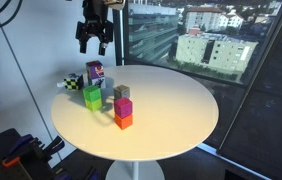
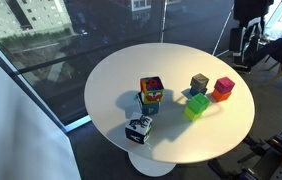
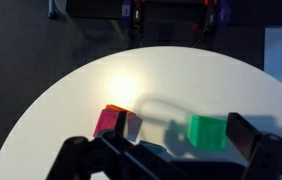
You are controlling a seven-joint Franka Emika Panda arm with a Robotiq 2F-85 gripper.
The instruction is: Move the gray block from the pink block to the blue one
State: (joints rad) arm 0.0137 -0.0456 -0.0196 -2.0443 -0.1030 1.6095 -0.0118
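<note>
The gray block (image 1: 122, 92) stands close to the pink block (image 1: 124, 106). In an exterior view, gray (image 2: 199, 83) is beside pink (image 2: 224, 86). In the wrist view, gray (image 3: 132, 125) and pink (image 3: 108, 122) stand side by side. The blue block (image 2: 149, 104) lies under a multicoloured printed box (image 2: 151, 88) and also shows in an exterior view (image 1: 101, 86). My gripper (image 1: 94, 37) is open and empty. It hangs high above the blocks. Its fingers frame the bottom of the wrist view (image 3: 171, 160).
A red-orange cube (image 1: 124, 121) touches the pink block. A green cube (image 1: 92, 97) stands between the pink block and the printed box. A black-and-yellow checkered cube (image 2: 138, 129) sits near the round white table's edge (image 1: 181, 125). Windows stand behind the table.
</note>
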